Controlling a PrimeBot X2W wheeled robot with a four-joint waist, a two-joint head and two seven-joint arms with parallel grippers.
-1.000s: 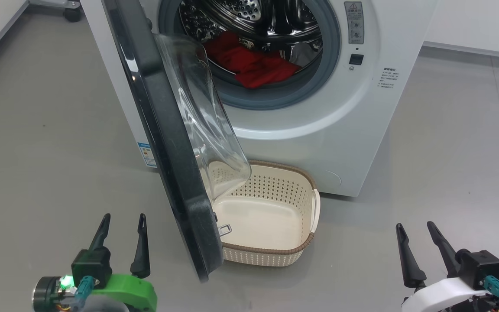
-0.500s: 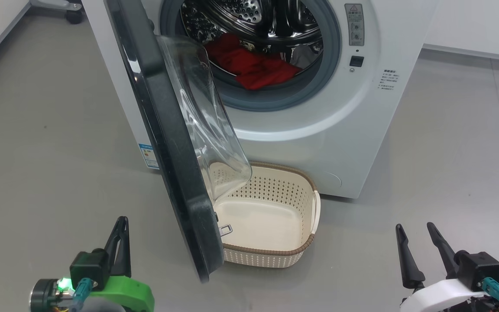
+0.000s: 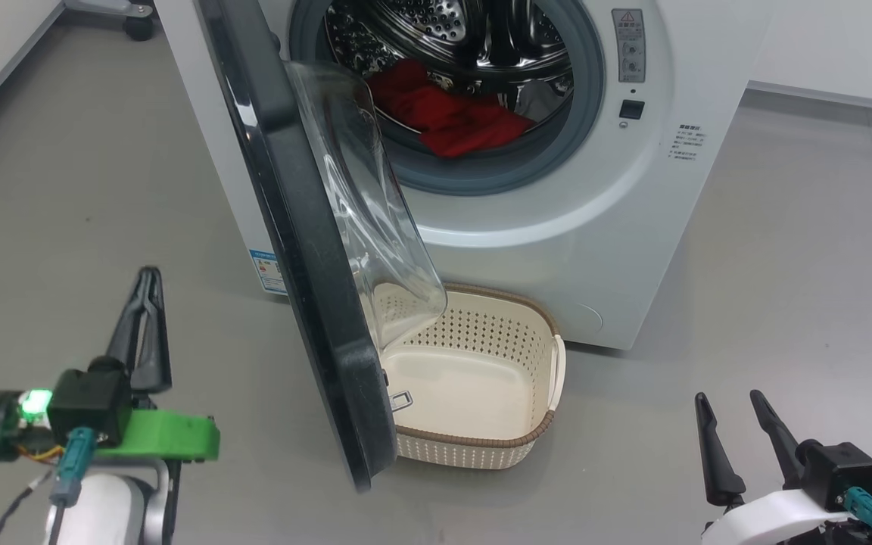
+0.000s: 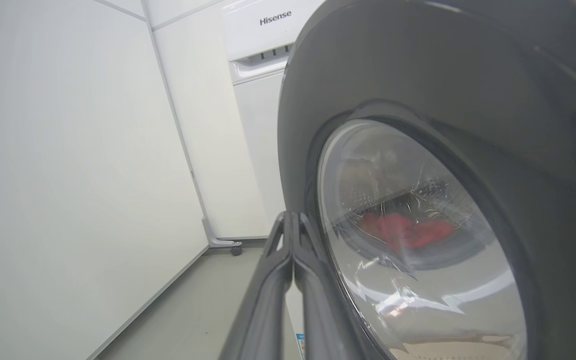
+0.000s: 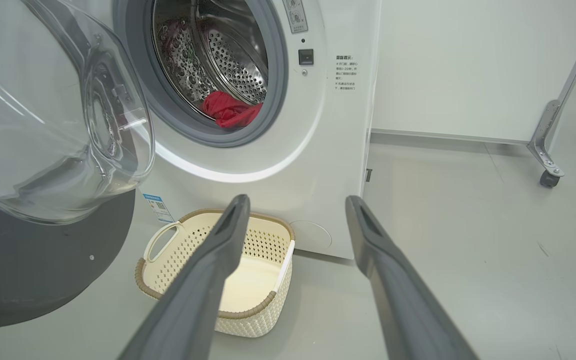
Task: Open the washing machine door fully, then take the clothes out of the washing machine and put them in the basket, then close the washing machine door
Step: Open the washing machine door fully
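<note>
Low inside washing machine point(image 3: 595, 250): red clothes point(image 3: 451, 121)

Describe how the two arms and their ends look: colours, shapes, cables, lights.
The left gripper has two long, dark, tapering jaws on a bright green bracket, with a black block, a glowing green light and a teal cable plug. The right gripper has the same dark jaws, a matching black box and teal connector, on a white bracket.

Counted: 1 washing machine point(image 3: 557, 257), 1 washing machine door point(image 3: 300, 250), 1 basket point(image 3: 474, 454), 1 heap of clothes point(image 3: 451, 125).
</note>
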